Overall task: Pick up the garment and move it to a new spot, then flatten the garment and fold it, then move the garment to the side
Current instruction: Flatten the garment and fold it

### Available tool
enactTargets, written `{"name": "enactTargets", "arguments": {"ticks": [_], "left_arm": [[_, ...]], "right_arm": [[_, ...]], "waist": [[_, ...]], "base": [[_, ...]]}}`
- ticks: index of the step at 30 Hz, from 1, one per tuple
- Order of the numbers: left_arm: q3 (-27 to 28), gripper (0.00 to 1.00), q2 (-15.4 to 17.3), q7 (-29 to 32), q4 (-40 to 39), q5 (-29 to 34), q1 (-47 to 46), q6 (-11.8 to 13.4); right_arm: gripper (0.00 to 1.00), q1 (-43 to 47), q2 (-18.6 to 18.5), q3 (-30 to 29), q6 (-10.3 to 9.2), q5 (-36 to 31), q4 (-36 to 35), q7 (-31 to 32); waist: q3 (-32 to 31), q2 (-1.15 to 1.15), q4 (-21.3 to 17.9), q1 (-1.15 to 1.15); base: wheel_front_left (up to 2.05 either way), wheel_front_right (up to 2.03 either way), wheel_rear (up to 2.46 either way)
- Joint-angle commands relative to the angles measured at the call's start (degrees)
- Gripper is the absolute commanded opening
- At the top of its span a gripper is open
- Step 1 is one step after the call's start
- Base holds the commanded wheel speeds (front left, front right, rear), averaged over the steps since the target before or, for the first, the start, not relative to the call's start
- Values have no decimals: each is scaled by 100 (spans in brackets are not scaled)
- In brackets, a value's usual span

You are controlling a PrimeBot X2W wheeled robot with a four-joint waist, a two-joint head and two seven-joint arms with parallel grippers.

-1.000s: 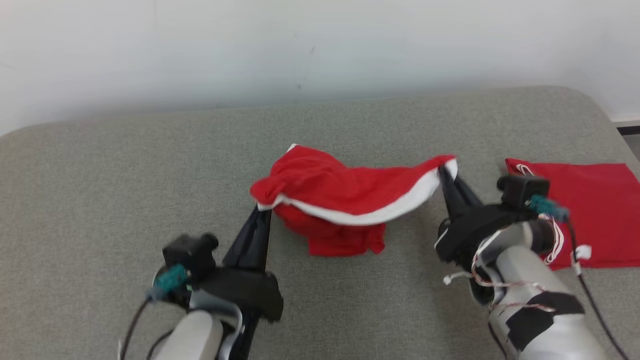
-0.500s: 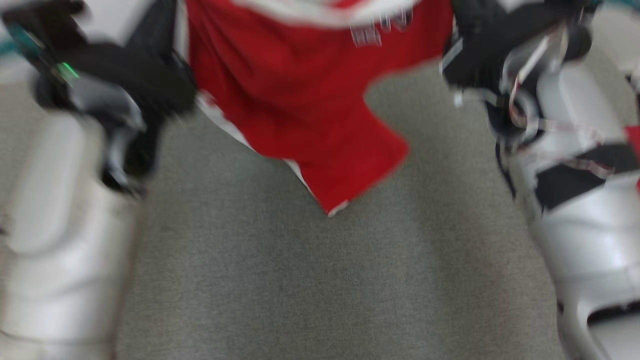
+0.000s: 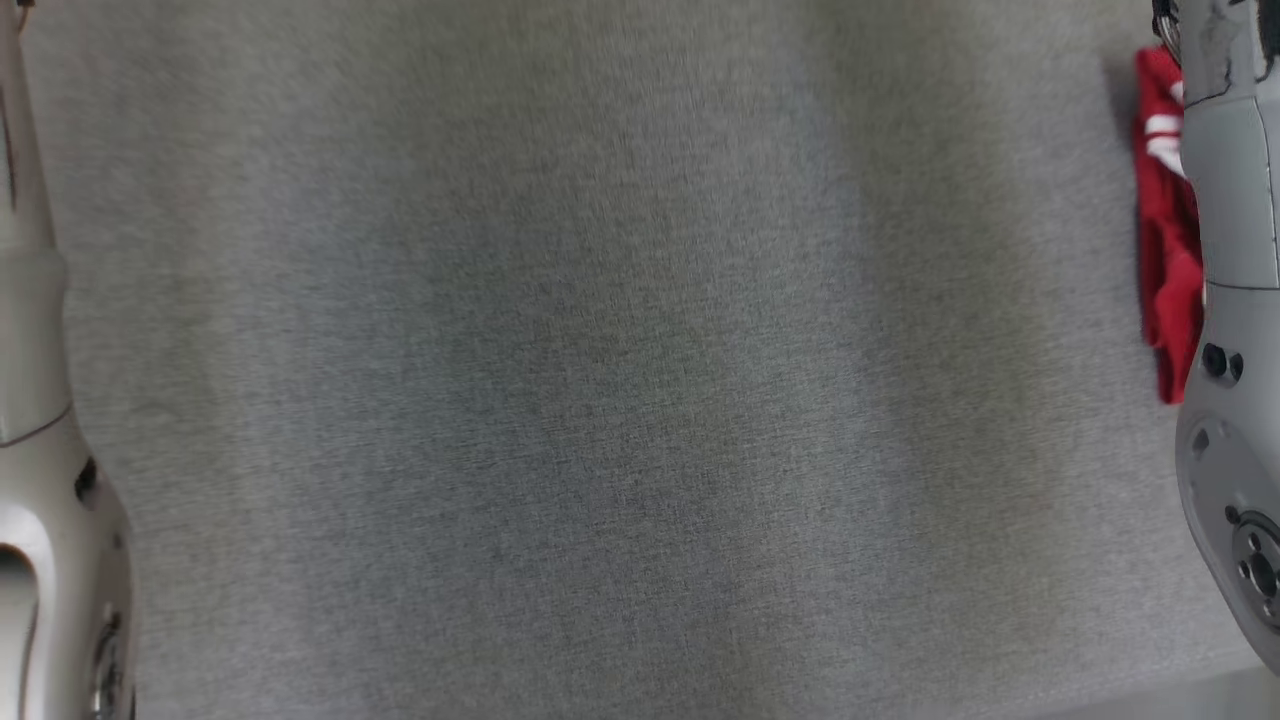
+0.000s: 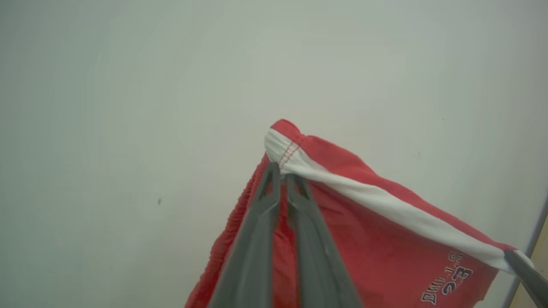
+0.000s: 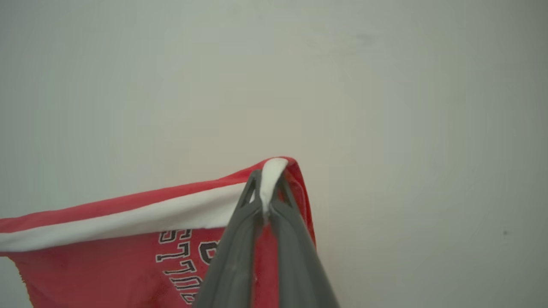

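Note:
The garment (image 4: 385, 239) is red with a white band along its edge and dark lettering. It hangs in the air in front of a pale wall, stretched between my two grippers. In the left wrist view my left gripper (image 4: 280, 173) is shut on one corner of the white band. In the right wrist view the garment (image 5: 107, 256) trails off to the left, and my right gripper (image 5: 267, 179) is shut on the opposite corner of the band. The right gripper's dark fingertip (image 4: 520, 265) also shows at the far corner in the left wrist view.
The head view looks straight down on the grey fabric surface (image 3: 600, 400). My pale left forearm (image 3: 30, 420) and right forearm (image 3: 1235, 300) run along its side edges. Another red cloth (image 3: 1165, 260) with white marks lies by the right forearm, partly hidden behind it.
Both grippers have lifted the garment off the grey surface and hold it spread in the air. The head camera has tipped downward, so the whole head view has shifted.

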Motion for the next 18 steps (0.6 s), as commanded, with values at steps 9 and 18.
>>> {"name": "enactTargets", "arguments": {"ticks": [9,18], "left_arm": [[-6,0,-252,-563,615,-285,1444,-511],[-206,0,-358,-634,405,-522,3989,-648]], "right_arm": [[0,1312,-157,610,1,345,-240,-48],[0,3322,-981,1618,0,1255,-933,586]], "waist": [[471,-1,69,-3],[-744,-1,49,-3]], "base": [[0,0,0],[0,0,0]]}}
